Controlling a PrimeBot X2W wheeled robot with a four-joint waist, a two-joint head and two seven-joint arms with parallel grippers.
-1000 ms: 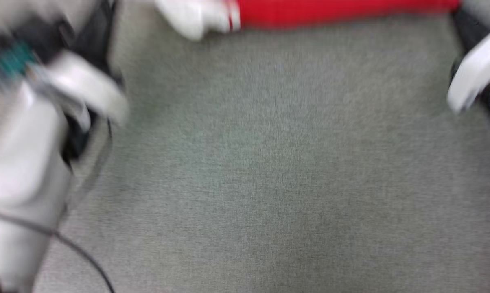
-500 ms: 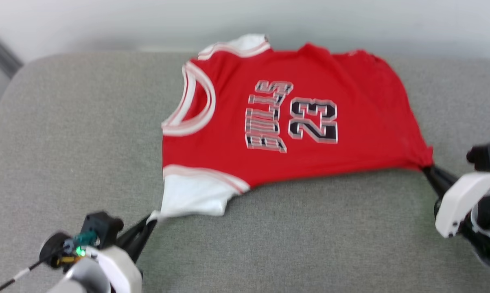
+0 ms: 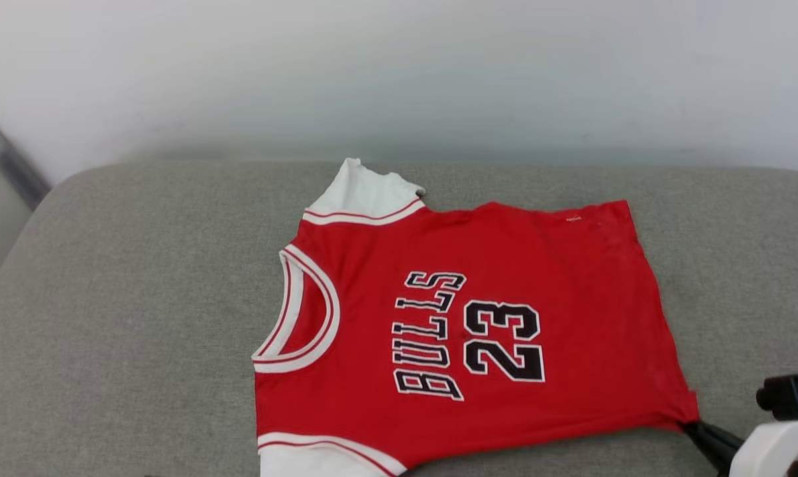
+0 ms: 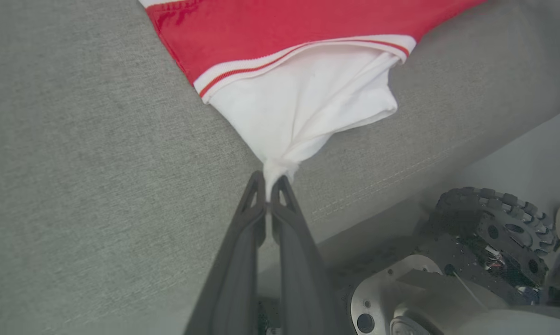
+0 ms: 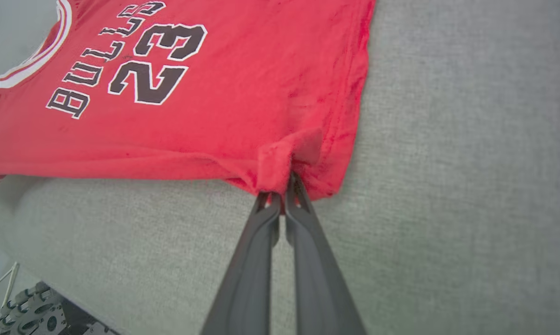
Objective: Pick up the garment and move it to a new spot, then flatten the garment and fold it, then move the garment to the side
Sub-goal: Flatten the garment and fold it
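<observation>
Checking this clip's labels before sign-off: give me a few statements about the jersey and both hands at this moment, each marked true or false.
1. The jersey lies print side up on the grey cushion. True.
2. The left hand is open, clear of the fabric. False: it is shut on the tip of a white sleeve.
3. The right hand pinches a red hem corner. True.
4. The jersey is folded in half. False: it lies spread out, unfolded.
</observation>
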